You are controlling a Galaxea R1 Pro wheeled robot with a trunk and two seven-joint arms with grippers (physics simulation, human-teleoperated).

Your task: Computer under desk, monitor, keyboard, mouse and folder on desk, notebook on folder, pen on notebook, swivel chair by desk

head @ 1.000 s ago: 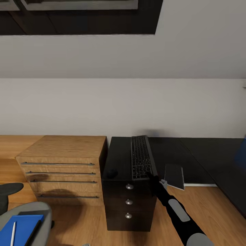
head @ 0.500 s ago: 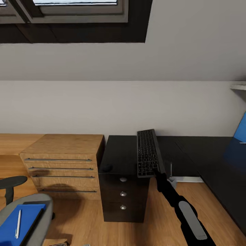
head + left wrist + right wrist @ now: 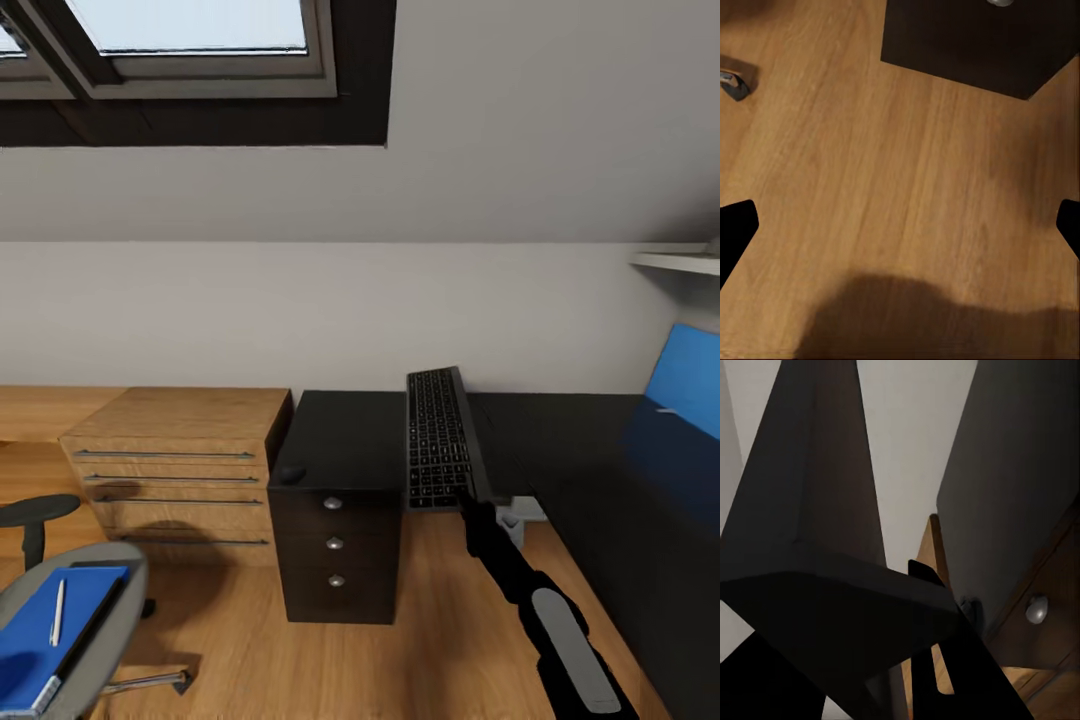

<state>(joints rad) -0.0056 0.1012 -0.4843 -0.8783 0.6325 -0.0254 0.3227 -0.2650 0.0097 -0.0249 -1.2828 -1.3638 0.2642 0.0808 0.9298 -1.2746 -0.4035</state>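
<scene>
My right gripper point(image 3: 470, 503) is shut on the near end of the keyboard point(image 3: 441, 438), holding it just above the black desk point(image 3: 345, 435), right of the drawer unit point(image 3: 335, 550). The keyboard's dark underside point(image 3: 817, 585) fills much of the right wrist view. The black mouse point(image 3: 291, 474) sits at the desk's front left corner. At lower left, the blue folder point(image 3: 45, 640) lies on the grey swivel chair point(image 3: 110, 600) with the pen point(image 3: 58, 612) on top. My left gripper point(image 3: 900, 232) hangs open over the wood floor. Monitor, computer and notebook are out of view.
A light wooden cabinet point(image 3: 170, 450) stands left of the desk. The desk's long wing runs along the right with a blue back panel point(image 3: 688, 388) under a wall shelf point(image 3: 680, 262). A chrome chair foot point(image 3: 731, 82) and the drawer unit's corner point(image 3: 982, 37) lie near my left gripper.
The head view has drawn back and to the right. The keyboard has risen off the drawer-unit end of the desk and moved right in my right gripper.
</scene>
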